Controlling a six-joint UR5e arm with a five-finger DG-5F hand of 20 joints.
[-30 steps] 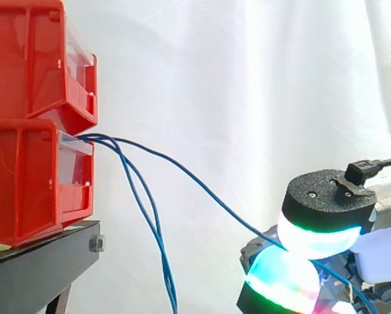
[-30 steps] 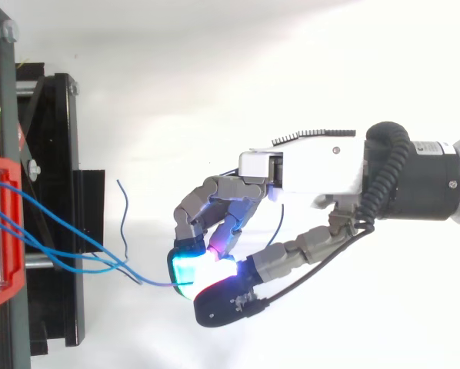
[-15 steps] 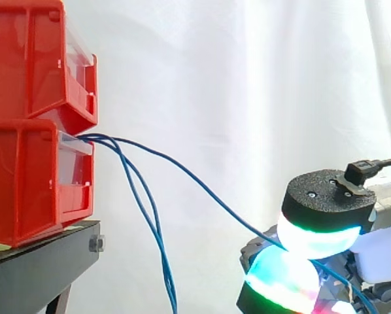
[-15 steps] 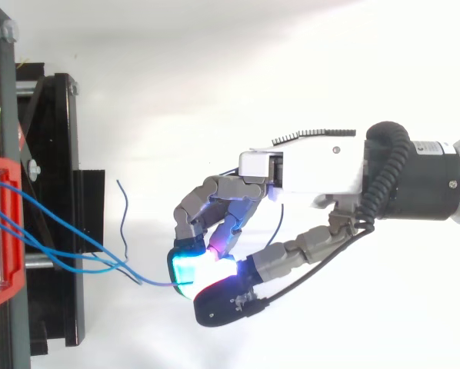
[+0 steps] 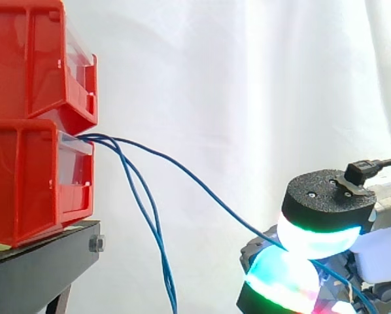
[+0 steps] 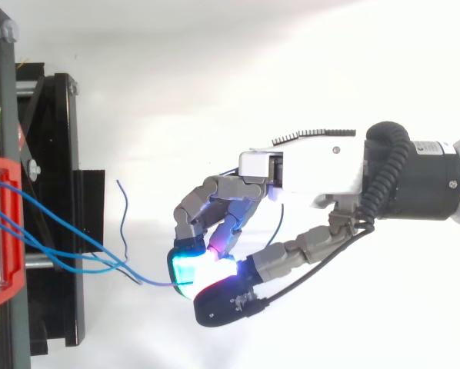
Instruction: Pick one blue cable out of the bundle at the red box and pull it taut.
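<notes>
Pinch grip on one blue cable (image 5: 215, 198): the hand (image 6: 307, 171) has its fingers curled and clamps the strand between the thumb pad and a cyan fingertip (image 6: 185, 269). The cable leaves the front lip of the lower red bin (image 5: 25, 183) and sags in a curve to the hand, well out from the bin and lower; not taut. The other blue cables (image 5: 159, 242) droop from the same lip, just beside the black stand (image 5: 38, 268).
</notes>
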